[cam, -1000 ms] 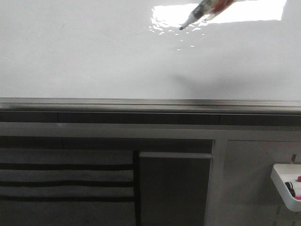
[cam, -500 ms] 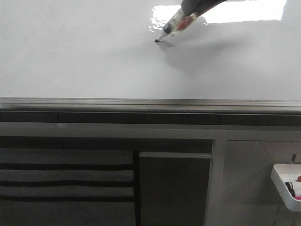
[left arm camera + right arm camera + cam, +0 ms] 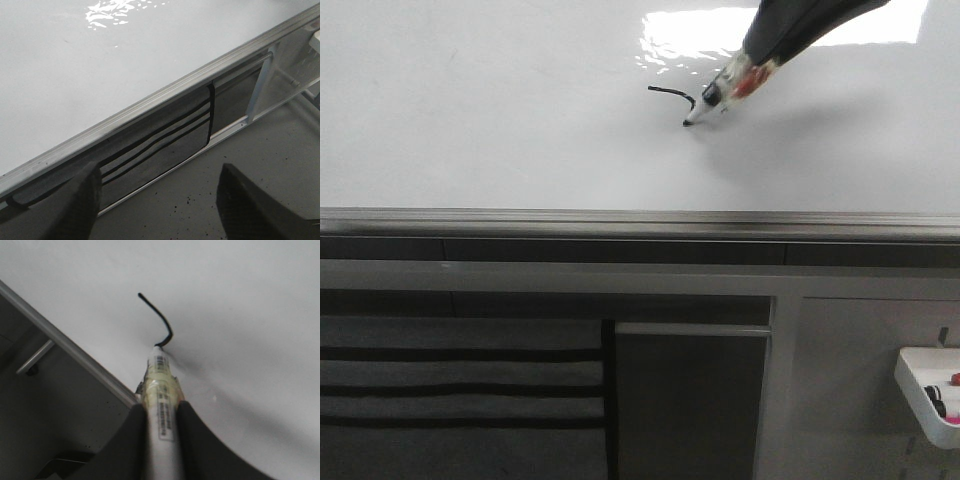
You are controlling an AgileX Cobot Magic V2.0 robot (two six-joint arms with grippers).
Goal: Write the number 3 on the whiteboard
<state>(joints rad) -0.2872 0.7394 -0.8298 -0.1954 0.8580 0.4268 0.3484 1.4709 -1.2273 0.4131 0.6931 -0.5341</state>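
The right hand (image 3: pixel 160 415) pinches a marker (image 3: pixel 161 395) between its two dark fingers (image 3: pixel 134 440), the pen's tip touching the whiteboard (image 3: pixel 500 120). Just ahead of the tip runs the start of the number 3 (image 3: pixel 672 95): a short black stroke that goes flat and then hooks down into the nib. Around the hand the board is bare white on every side, with a bright glare patch (image 3: pixel 690 30) just above the stroke. Well below the hand lies the board's grey bottom rail (image 3: pixel 620 222), and past it, down to the right, a small white tray (image 3: pixel 928 392). The left hand (image 3: pixel 155 200) hangs spread and holding nothing, beyond that rail and off the board.
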